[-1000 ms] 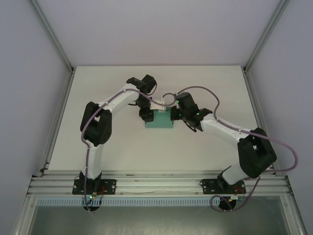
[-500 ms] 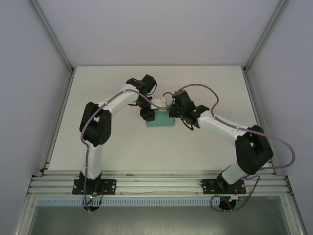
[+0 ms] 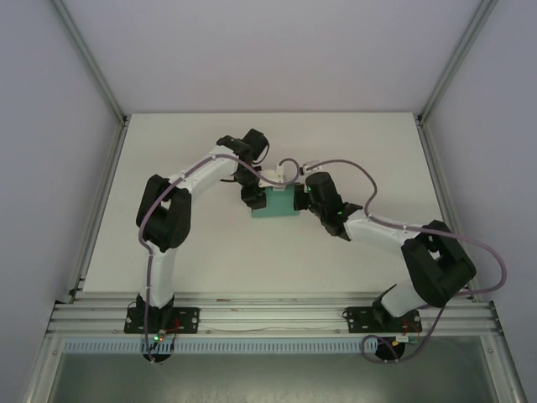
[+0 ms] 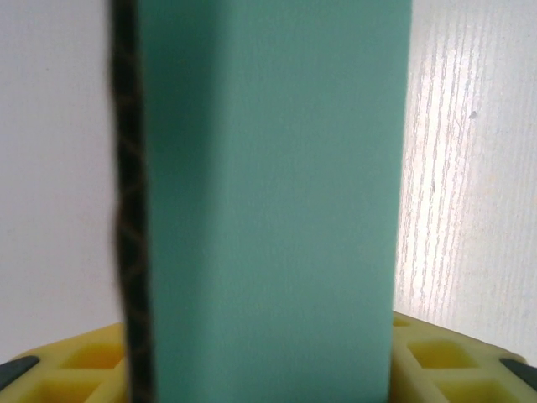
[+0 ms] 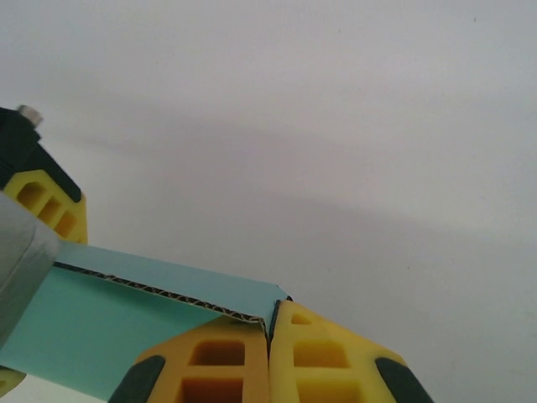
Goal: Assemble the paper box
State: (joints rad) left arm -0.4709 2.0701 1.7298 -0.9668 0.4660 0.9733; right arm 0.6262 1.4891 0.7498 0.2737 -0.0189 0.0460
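Note:
The teal-green paper box [image 3: 277, 206] lies at mid-table between both grippers. My left gripper [image 3: 254, 196] is at its left end. In the left wrist view a broad teal panel [image 4: 268, 193] with a dark corrugated edge stands between the yellow fingers [image 4: 84, 361], which sit against its two sides with no gap showing. My right gripper [image 3: 295, 197] is at the box's right end. Its yellow fingertips [image 5: 210, 353] are pressed together, and the corner of a teal wall [image 5: 101, 319] runs into their seam [image 5: 270, 315].
The white tabletop [image 3: 185, 243] lies all round the box. Aluminium frame rails [image 3: 101, 210] run along the left and right sides. A lilac cable [image 3: 344, 164] loops over the right arm. The left gripper's fingertip [image 5: 46, 201] shows beyond the box.
The right arm has turned its wrist slightly at the box's right end. The box has shifted slightly to the right. The left arm has hardly moved.

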